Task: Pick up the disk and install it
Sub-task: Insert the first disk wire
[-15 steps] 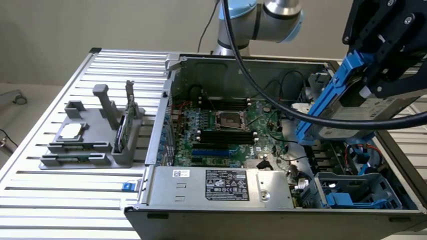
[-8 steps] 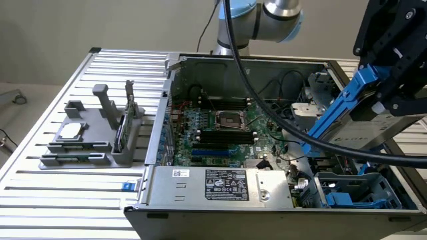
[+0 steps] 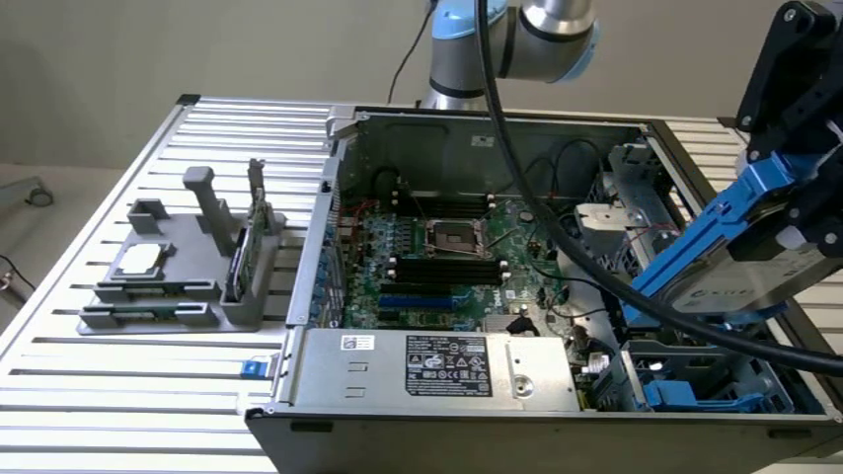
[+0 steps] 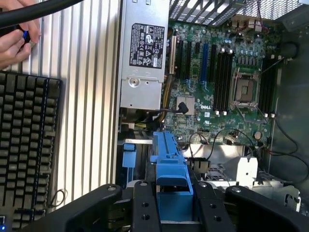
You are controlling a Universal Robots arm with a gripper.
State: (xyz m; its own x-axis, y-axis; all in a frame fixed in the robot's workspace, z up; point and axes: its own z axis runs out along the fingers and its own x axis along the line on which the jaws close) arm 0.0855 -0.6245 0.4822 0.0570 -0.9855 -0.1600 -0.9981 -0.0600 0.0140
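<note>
arm (image 3: pixel 554 25): silver-grey tube, pale blue joint caps
cable (image 3: pixel 489 69): fat glossy black one
gripper (image 4: pixel 175 203): matte black, 2 chunky fingers (image 4: pixel 144 208), tiny screw holes

A plain beige wall (image 3: pixel 158 49) is standing behind the ribbed metal table (image 3: pixel 132 395), which is catching even light; pale floor (image 3: pixel 59 202) is showing beside it.

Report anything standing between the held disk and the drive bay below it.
Nothing solid shows between them. The pincer holds the disk tilted above the bay. A thick black cable crosses under the disk in the exterior view; whether it lies in the path, I cannot tell.
</note>
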